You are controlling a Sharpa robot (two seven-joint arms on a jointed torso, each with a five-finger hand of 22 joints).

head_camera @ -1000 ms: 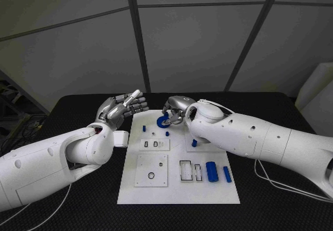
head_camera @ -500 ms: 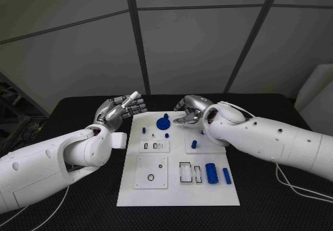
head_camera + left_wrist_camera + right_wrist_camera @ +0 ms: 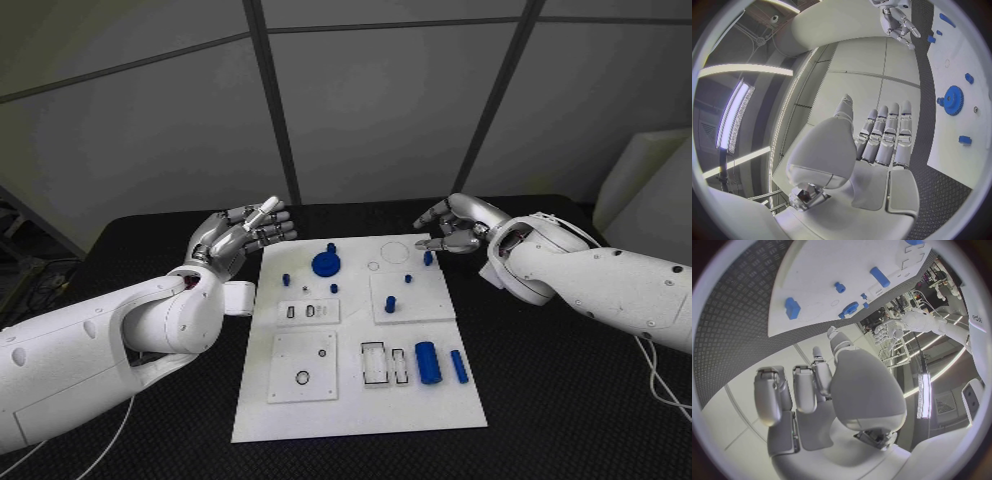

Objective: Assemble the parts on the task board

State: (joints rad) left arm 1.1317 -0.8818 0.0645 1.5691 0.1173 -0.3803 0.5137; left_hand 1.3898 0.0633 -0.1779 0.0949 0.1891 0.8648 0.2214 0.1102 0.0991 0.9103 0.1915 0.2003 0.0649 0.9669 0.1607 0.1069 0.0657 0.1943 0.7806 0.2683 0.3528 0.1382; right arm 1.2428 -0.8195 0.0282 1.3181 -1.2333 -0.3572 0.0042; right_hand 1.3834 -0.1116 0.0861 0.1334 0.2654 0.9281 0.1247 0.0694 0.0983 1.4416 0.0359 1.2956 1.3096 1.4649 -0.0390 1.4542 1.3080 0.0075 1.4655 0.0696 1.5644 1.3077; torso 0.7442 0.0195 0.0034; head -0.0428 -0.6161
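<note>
The white task board [image 3: 361, 405] lies in the middle of the black table. A blue gear [image 3: 327, 264] sits on its far part, with small blue pegs [image 3: 407, 279] around it. Two blue cylinders [image 3: 427, 360] lie near the board's front right, and a black-edged round hole is in the white plate at the front left. My left hand [image 3: 238, 232] is raised off the board's far left corner, fingers straight and apart, holding nothing. My right hand [image 3: 454, 225] hovers at the far right corner, loosely curled and empty. The left wrist view shows the gear [image 3: 951, 100] beyond the fingers [image 3: 886, 135].
Black table [image 3: 577, 400] surrounds the board on all sides. Rectangular slots [image 3: 372, 362] and small plates [image 3: 310, 310] mark the board's middle and front. A grey panelled wall stands behind the table.
My right hand has let go of the blue gear, which now lies on the board, and has drawn back to the right. The left hand stays raised.
</note>
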